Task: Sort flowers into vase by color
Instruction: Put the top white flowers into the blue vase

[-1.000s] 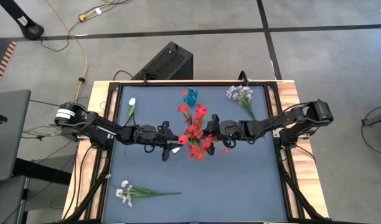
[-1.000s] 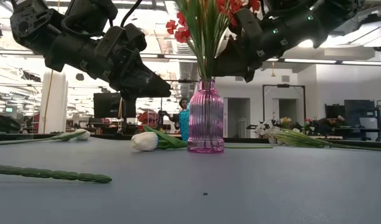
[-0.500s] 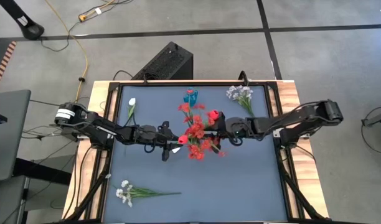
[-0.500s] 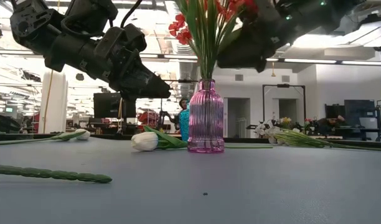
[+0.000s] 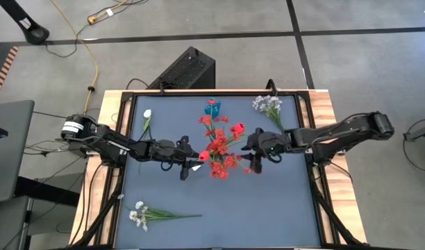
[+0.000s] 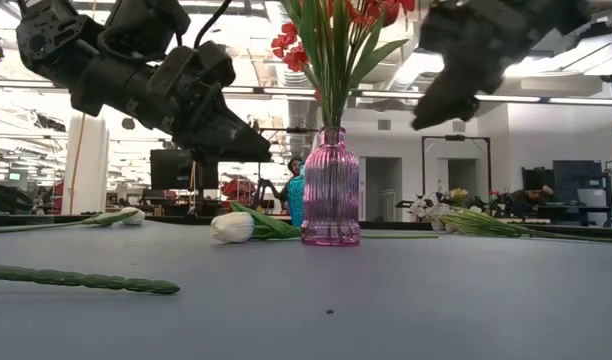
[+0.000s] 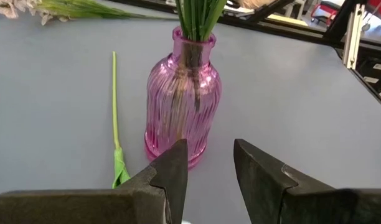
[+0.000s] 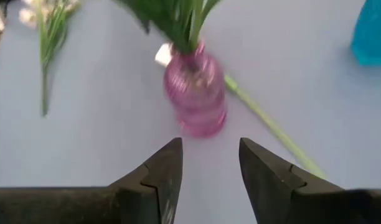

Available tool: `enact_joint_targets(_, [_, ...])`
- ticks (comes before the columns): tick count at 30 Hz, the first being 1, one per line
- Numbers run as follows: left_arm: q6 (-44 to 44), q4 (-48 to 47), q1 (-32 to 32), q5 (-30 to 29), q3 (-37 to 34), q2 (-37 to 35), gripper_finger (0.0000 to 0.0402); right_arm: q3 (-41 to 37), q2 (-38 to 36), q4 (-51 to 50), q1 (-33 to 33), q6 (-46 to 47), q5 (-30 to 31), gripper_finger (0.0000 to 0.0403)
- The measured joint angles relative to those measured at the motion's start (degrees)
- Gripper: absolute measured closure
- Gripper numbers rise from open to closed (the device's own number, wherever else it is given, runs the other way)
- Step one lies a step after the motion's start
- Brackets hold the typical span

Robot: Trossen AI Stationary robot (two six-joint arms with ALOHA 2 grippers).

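Red flowers (image 5: 219,149) on green stems stand in a pink ribbed glass vase (image 6: 331,185) at the table's middle; the vase also shows in both wrist views (image 7: 183,93) (image 8: 195,93). A white tulip (image 6: 231,227) lies on the table against the vase's foot, its stem (image 7: 114,93) stretched away. My left gripper (image 5: 192,160) hovers open and empty just left of the vase (image 7: 209,168). My right gripper (image 5: 246,147) hovers open and empty to the right of the bouquet, above the table (image 8: 210,165).
A blue vase (image 5: 212,107) stands behind the pink one. A white tulip (image 5: 147,117) lies at the far left. A whitish spray (image 5: 268,105) lies at the far right and another (image 5: 146,214) at the near left. The table's near middle and near right are bare mat.
My right gripper has drawn back from the red bouquet toward the table's right edge and now hangs clear of the stems. The red flowers stay in the pink vase, their heads shifted a little.
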Motion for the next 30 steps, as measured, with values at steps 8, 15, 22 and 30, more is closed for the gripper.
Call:
enact_joint_targets(8, [-1.2,-2.5,0.0,0.0,0.0,0.0,0.0283,0.0,-4.2,-14.3,4.3,7.2,-3.2,0.0217])
enact_joint_targets(15, [-2.3,-5.7,0.0,-1.7,0.0,0.0,0.0283,-2.3,-4.2,-20.7,10.7,11.4,-1.2,0.0224])
enact_joint_targets(22, [-4.4,-5.9,0.2,-6.3,0.0,0.0,0.0283,-7.4,-4.6,-21.2,11.8,11.9,5.5,0.0244])
enact_joint_targets(30, [-9.0,-5.9,0.7,-5.5,0.0,0.0,0.0283,-8.2,-6.0,-20.0,5.6,8.7,5.8,0.0242])
